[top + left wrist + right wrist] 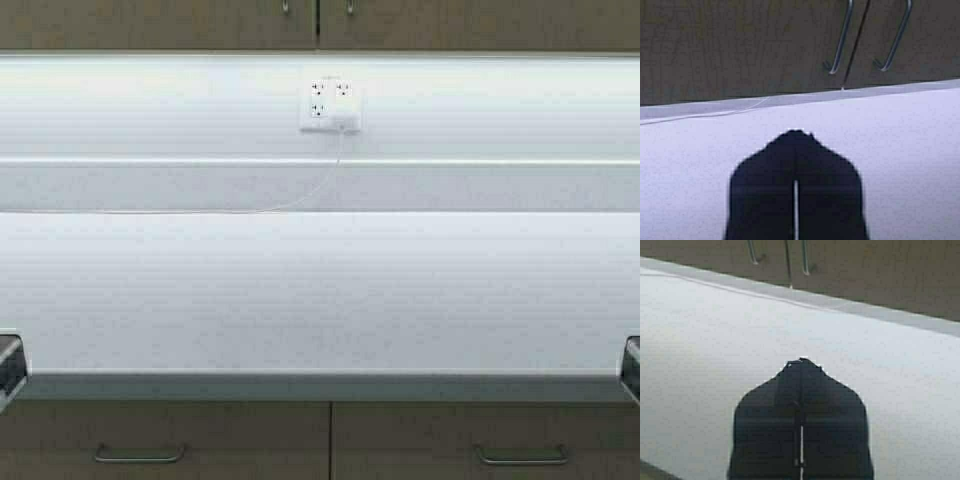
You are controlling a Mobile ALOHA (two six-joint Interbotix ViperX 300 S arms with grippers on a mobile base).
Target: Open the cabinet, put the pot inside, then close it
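The cabinet (pixel 200 25) hangs above the white counter, both doors shut, with slim metal handles near the meeting edge. It also shows in the left wrist view (pixel 740 45) and the right wrist view (pixel 880 270). The pot is out of view. My left gripper (pixel 796 134) is shut and empty, high above the counter's front left edge, where the high view shows only part of the arm (pixel 8 365). My right gripper (pixel 801 362) is shut and empty at the front right edge, where part of the arm (pixel 632 365) shows.
A white countertop (pixel 320 290) spans the view. A wall outlet (pixel 330 105) has a white cable trailing left along the backsplash. Base cabinets with horizontal handles (pixel 140 455) sit below the counter's front edge.
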